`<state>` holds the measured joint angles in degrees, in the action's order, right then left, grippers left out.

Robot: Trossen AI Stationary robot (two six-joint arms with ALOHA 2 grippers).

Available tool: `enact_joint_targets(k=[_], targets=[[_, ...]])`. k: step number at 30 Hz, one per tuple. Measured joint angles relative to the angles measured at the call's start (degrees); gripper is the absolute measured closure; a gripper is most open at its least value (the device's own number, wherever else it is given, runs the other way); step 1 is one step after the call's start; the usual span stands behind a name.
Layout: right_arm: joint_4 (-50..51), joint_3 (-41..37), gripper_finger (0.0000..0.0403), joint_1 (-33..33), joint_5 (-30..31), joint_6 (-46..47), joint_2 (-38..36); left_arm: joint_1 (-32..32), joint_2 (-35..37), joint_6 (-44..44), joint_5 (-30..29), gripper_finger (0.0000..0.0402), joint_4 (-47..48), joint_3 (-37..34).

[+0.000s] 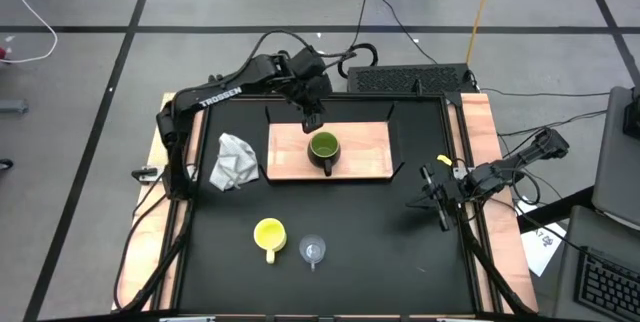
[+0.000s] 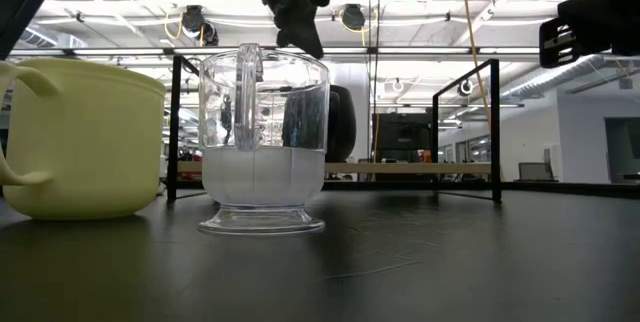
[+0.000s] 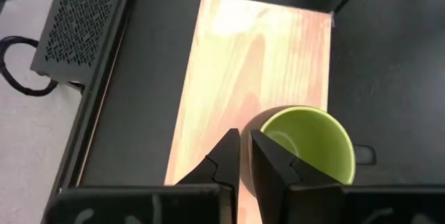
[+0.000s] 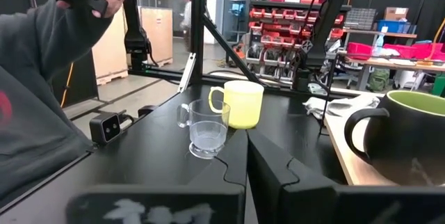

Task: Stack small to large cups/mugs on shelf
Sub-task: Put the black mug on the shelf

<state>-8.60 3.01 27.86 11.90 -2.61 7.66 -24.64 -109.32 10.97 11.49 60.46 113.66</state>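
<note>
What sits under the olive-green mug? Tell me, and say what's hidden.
The olive-green mug stands on the light-wood shelf, whose board shows all round it. The patch directly beneath the mug is covered. The left gripper hovers beside it, empty.

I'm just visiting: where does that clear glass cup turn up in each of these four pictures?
High view: the clear glass cup sits near the table's front, right of the yellow mug.
Low view: centre-left, close up, yellow mug on its left.
Left wrist view: not in it.
Right wrist view: centre, before the yellow mug.
Shared landmark: the yellow mug.
</note>
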Motion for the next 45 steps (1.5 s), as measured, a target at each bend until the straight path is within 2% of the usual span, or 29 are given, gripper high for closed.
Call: enact_joint_targets(k=[3,6,11,15,19,35,45], targets=[[0.54,0.00,0.0403,0.00,0.00,0.02,0.02,0.89,-0.35,1.87,0.08,0.0361,0.32,-0.25],[1.21,0.00,0.0403,0.00,0.00,0.02,0.02,2.00,-0.26,2.93,0.49,0.0332,-0.05,-0.46],[1.67,0.00,0.0403,0.00,0.00,-0.02,0.02,2.58,-0.24,3.42,0.86,0.0247,1.31,-0.46],[1.66,0.00,0.0403,0.00,0.00,-0.25,0.02,2.62,-0.74,1.98,-3.41,0.0179,3.28,-0.48],[1.60,0.00,0.0403,0.00,0.02,-0.33,0.02,2.69,-1.47,1.96,-4.85,0.0139,4.58,-0.58],[1.64,0.00,0.0403,0.00,0.04,-0.42,0.02,4.02,-4.95,3.57,-9.35,0.0128,3.00,-0.57],[3.27,0.00,0.0403,0.00,0.04,-0.04,0.00,4.15,-4.83,4.78,-8.18,0.0128,4.01,-0.57]])
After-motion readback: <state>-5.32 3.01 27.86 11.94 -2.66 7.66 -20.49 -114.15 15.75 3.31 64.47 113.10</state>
